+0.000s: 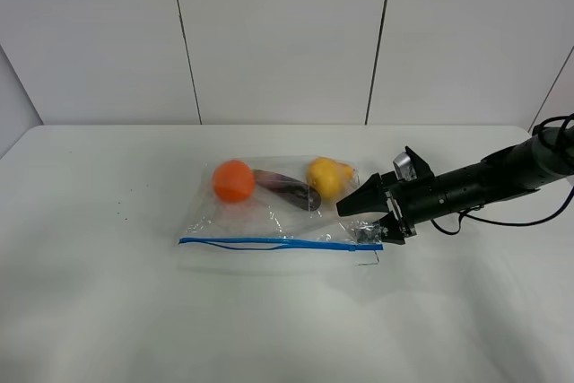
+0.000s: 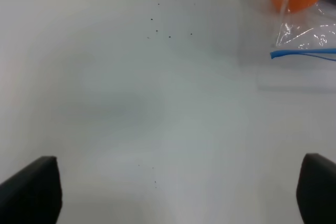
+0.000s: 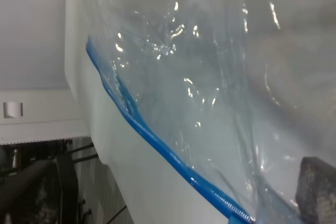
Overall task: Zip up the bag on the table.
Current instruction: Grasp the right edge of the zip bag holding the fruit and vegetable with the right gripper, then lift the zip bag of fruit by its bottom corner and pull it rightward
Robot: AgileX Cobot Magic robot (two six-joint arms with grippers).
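Observation:
The clear bag [image 1: 269,217] lies flat on the white table [image 1: 108,311], its blue zipper strip [image 1: 269,241] along the near edge. An orange fruit [image 1: 233,180], a purple one [image 1: 287,188] and a yellow one [image 1: 327,177] show through it. My right gripper [image 1: 363,221] is at the bag's right end, jaws apart, one finger over the plastic and one by the strip's end. In the right wrist view the bag [image 3: 210,77] and strip [image 3: 152,140] take up the middle and right of the frame. My left gripper [image 2: 176,192] is open over bare table, left of the bag's corner [image 2: 307,40].
White wall panels [image 1: 278,33] rise behind the table's far edge. A black cable [image 1: 538,217] trails from the right arm [image 1: 484,181] over the table. Small dark specks [image 1: 121,213] mark the table left of the bag. The left arm is outside the exterior view.

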